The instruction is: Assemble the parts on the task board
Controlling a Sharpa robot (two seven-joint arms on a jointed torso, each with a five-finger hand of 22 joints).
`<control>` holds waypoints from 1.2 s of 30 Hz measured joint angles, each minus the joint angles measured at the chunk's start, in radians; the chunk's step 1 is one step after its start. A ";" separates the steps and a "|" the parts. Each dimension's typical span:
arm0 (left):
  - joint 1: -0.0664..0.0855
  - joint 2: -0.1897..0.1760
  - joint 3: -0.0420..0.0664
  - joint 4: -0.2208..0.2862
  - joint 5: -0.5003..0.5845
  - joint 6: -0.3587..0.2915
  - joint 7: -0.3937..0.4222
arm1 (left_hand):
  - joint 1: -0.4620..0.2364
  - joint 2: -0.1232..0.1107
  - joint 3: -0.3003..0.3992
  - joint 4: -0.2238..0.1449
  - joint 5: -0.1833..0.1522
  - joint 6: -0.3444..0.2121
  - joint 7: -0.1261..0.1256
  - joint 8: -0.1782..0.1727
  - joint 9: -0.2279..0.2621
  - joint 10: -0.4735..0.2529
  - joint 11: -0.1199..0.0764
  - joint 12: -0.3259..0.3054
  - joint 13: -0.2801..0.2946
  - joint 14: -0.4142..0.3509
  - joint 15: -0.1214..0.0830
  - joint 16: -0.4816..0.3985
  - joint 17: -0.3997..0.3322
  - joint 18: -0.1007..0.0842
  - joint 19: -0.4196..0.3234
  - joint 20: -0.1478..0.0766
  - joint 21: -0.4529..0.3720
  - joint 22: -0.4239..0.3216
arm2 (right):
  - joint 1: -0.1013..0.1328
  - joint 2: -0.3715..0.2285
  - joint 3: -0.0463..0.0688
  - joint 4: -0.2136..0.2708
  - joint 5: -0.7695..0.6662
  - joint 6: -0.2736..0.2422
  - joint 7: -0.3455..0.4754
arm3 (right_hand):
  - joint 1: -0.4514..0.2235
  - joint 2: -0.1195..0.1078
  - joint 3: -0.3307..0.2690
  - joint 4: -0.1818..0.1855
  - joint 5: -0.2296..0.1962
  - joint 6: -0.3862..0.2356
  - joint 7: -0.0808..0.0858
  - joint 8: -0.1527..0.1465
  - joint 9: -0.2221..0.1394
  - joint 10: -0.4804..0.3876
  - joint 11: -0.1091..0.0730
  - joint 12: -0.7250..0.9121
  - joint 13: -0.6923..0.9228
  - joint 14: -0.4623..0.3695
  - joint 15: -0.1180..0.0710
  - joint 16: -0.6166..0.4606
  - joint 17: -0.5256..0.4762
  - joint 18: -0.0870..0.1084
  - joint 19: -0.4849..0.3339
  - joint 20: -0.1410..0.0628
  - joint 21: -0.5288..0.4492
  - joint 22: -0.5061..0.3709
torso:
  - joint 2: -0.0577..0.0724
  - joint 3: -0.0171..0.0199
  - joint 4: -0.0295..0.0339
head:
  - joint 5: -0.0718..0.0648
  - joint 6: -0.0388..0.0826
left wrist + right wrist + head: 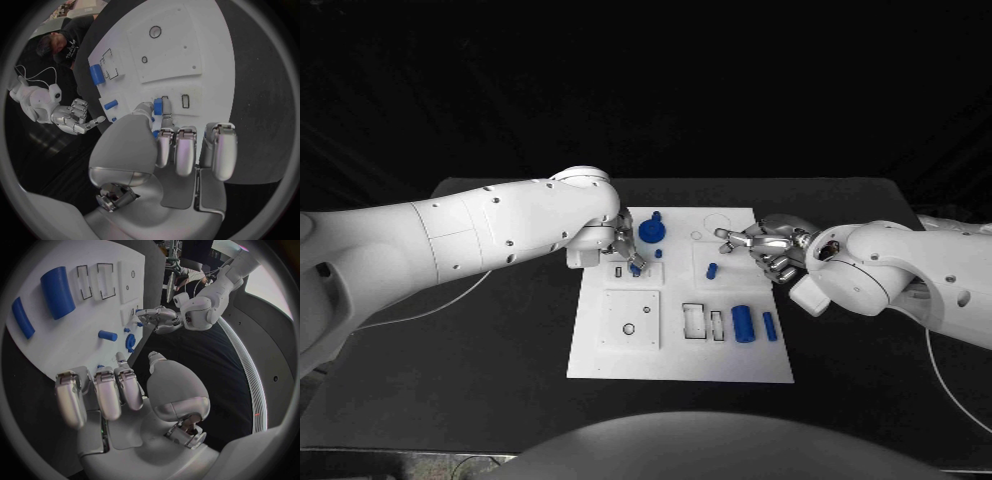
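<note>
Black cloth covers the table, and the white board lies in the middle of it between your two hands.

Your left hand is down over the board's far-left area, pinching a small blue peg at its fingertips. The peg's tip sits right beside the small rectangular slot, and the blue gear stands just past this hand. Judging from that, the step in hand is seating the peg. Keep it upright and square to the slot, lower slowly, and do not let go until it bottoms out. The pinch is narrow, so a sideways push could tilt the peg or scrape the board.

Your right hand hovers at the board's far-right edge, holding nothing, fingers curled loosely and apart. A short blue cylinder lies just inboard of it. Nearer you than that hand lie a thick blue cylinder and a thin blue bar, next to two empty rectangular recesses. Keep this hand clear of them while the left one works.

No brand, label or writing can be read on the board or the parts.
</note>
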 measured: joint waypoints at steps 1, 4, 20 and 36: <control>-0.001 0.001 0.000 -0.001 -0.001 0.001 0.000 | 0.000 0.000 0.000 0.000 0.000 0.000 0.000 0.000 0.000 0.000 0.000 0.000 0.000 0.000 0.000 0.000 0.000 0.000 0.000 0.000 0.000 0.000 | 0.000 0.000 0.000 0.000 0.000 0.000 0.000 | 0.000 0.000 0.000 0.000 0.000 0.000 0.000 0.000 0.000 0.000 0.000 0.000 0.000 0.000 0.000 0.000 0.000 0.000 0.000 0.000 0.000 0.000 | 0.000 0.0000 0.0000 | 0.000 0.000; -0.004 0.002 0.000 -0.003 -0.006 0.004 0.000 | 0.000 0.000 0.000 0.000 0.000 0.000 0.000 0.000 0.000 0.000 0.000 0.000 0.001 0.000 0.000 0.000 0.000 0.000 0.000 0.000 0.000 0.000 | 0.000 0.000 0.000 0.000 0.000 0.000 0.000 | 0.000 0.000 0.000 0.000 0.000 0.000 0.000 0.000 0.000 0.000 0.000 0.000 0.000 0.000 0.000 0.000 0.000 0.000 0.000 0.000 0.000 0.000 | 0.000 -0.0001 -0.0001 | 0.000 0.000; -0.014 0.006 -0.002 -0.018 -0.023 0.003 -0.001 | 0.000 0.000 0.000 0.000 0.000 0.000 0.000 -0.004 0.001 0.000 0.000 0.000 0.000 0.000 0.000 0.000 0.000 0.000 0.000 0.000 0.000 0.000 | -0.001 -0.001 0.000 0.002 0.000 0.000 0.000 | 0.004 0.004 0.000 0.000 0.000 0.000 0.000 0.000 0.000 0.000 0.000 0.000 0.000 0.000 0.000 0.000 0.001 0.000 0.000 0.000 0.000 0.000 | 0.001 -0.0003 0.0001 | 0.002 0.000; -0.015 0.003 -0.002 -0.029 -0.026 -0.001 -0.001 | 0.000 0.000 0.000 0.000 0.000 0.003 0.004 -0.004 0.001 0.000 0.000 0.000 0.000 0.000 0.000 0.000 0.000 0.000 0.000 0.000 0.000 0.000 | -0.001 -0.003 0.000 0.002 0.000 0.000 0.000 | 0.004 0.004 -0.003 0.003 0.000 -0.004 -0.004 0.000 0.000 0.000 0.000 0.000 0.000 0.000 0.000 0.000 0.001 0.000 0.000 0.000 0.000 0.001 | 0.000 -0.0003 -0.0005 | 0.001 0.000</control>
